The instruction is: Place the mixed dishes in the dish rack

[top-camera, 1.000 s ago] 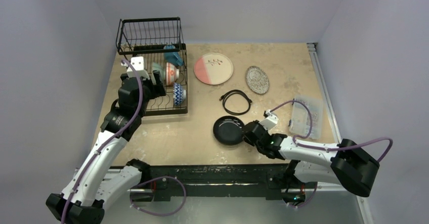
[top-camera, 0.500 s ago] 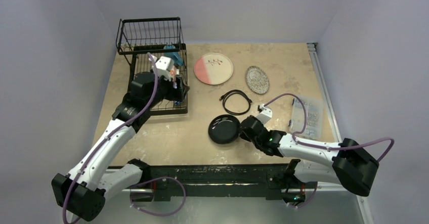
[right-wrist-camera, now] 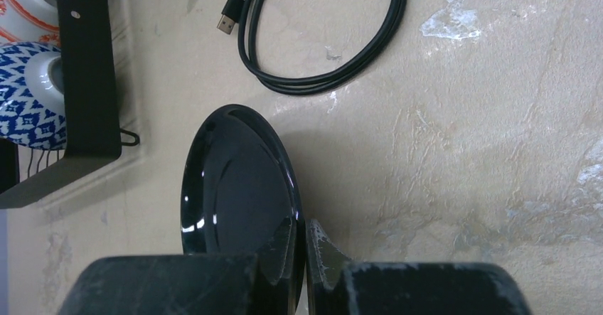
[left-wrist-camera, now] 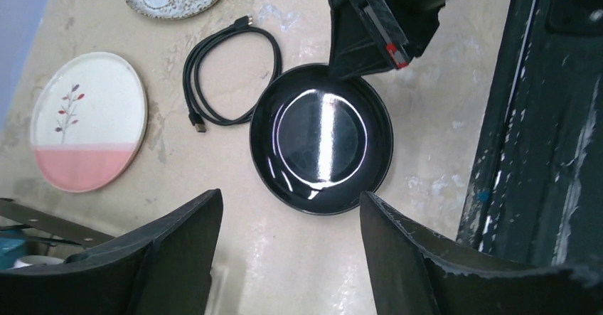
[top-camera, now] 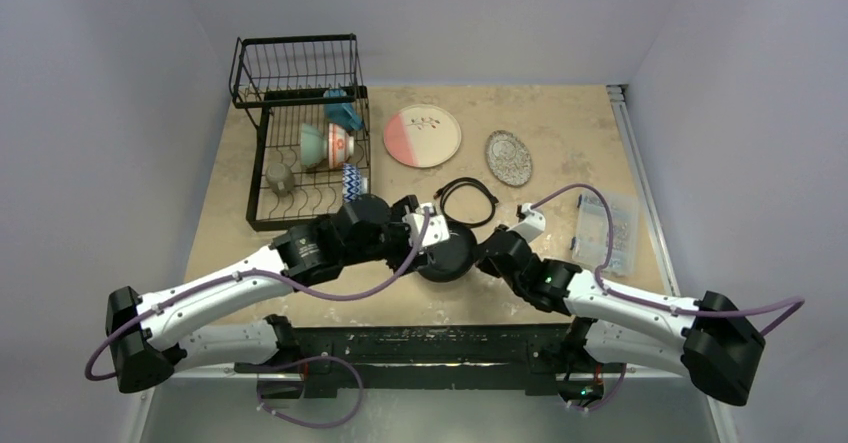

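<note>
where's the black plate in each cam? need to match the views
Top external: black plate sits low centre, just nearer than the cable loop.
Left wrist: black plate fills mid-frame, seen face-on.
Right wrist: black plate is lower centre-left, its rim pinched in the right tool.
Shared landmark: black coiled cable, next to the plate in all three.

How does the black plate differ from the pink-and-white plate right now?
Colour: the black plate is glossy black throughout; the pink-and-white plate is white with a pink segment and a red sprig. State: the right claw pinches the black plate's rim; the pink-and-white plate lies flat, untouched. Place: the black plate is toward the near edge; the pink-and-white plate sits beside the dish rack. Both are round and not yet racked.
</note>
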{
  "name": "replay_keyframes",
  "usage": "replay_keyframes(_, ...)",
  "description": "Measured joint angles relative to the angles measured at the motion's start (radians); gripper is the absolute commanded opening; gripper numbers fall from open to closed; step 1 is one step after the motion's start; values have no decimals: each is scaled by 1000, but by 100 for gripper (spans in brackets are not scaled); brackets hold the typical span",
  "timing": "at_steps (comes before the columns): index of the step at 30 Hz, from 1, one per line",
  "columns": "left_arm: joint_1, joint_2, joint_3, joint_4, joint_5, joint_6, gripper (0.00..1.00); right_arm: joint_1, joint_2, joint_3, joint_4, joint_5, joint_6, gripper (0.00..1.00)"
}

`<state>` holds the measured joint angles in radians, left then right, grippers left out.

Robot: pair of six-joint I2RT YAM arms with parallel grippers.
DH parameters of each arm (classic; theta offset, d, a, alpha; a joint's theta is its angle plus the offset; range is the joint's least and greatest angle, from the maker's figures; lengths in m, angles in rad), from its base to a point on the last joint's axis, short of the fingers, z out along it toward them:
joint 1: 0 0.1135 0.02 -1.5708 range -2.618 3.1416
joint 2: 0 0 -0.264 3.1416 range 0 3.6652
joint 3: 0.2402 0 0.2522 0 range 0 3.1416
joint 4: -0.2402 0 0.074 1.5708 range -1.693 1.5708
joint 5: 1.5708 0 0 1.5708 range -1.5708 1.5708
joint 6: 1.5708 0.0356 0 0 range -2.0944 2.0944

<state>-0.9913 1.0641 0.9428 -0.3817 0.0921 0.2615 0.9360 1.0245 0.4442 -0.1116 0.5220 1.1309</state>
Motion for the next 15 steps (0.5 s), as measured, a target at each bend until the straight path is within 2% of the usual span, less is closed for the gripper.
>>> replay_keyframes(8, -247, 57, -76, -5, -259, 218, 73, -3, -97, -11, -5, -35, 17, 0)
replay_keyframes(15, -423, 232, -121, 9, -486, 343, 72, -8, -137, -11, -8, -58, 31, 0)
